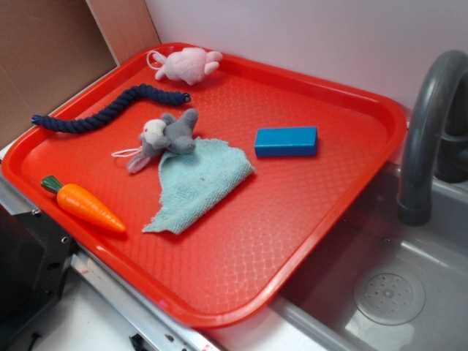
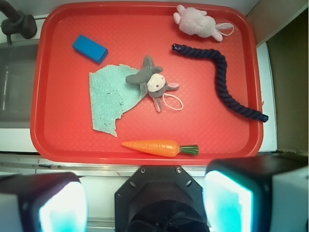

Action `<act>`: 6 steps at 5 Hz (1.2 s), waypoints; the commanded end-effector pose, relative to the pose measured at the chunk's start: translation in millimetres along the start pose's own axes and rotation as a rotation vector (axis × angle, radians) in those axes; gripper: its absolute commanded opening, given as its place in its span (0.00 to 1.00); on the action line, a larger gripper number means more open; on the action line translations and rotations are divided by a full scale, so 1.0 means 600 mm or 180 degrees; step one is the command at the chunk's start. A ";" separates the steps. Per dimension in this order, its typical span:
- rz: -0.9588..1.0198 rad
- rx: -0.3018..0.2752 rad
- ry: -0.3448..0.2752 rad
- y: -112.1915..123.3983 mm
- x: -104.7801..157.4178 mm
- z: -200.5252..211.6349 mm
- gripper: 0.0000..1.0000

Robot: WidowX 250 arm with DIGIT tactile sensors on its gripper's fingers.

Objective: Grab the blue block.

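Observation:
The blue block [image 1: 286, 141] is a small bright blue brick lying flat on the right part of the red tray [image 1: 241, 248], free of the other things. In the wrist view it lies at the upper left [image 2: 90, 49]. My gripper [image 2: 145, 200] is high above the tray's near edge, well away from the block. Its two fingers [image 2: 227, 200] stand wide apart at the bottom corners of the wrist view, with nothing between them. The gripper does not show in the exterior view.
On the tray lie a teal cloth [image 1: 196, 181], a grey plush animal [image 1: 167, 137], a navy braided rope [image 1: 110, 108], a pink plush [image 1: 186, 64] and a toy carrot [image 1: 82, 205]. A grey sink with a faucet [image 1: 428, 124] is to the right.

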State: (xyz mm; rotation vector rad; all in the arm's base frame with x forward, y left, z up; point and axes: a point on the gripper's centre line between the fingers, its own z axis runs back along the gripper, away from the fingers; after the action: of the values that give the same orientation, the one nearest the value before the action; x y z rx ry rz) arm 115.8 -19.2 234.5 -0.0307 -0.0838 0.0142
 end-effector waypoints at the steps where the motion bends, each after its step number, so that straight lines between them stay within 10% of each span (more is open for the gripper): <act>1: 0.0000 0.0000 0.0000 0.000 0.000 0.000 1.00; 5: -0.1259 0.0041 -0.0757 -0.065 0.147 -0.081 1.00; 6: -0.1611 -0.0226 -0.0718 -0.105 0.195 -0.143 1.00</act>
State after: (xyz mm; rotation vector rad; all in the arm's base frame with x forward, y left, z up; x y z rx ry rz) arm 239.0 -77.2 147.1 -0.0710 -0.2686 -0.4891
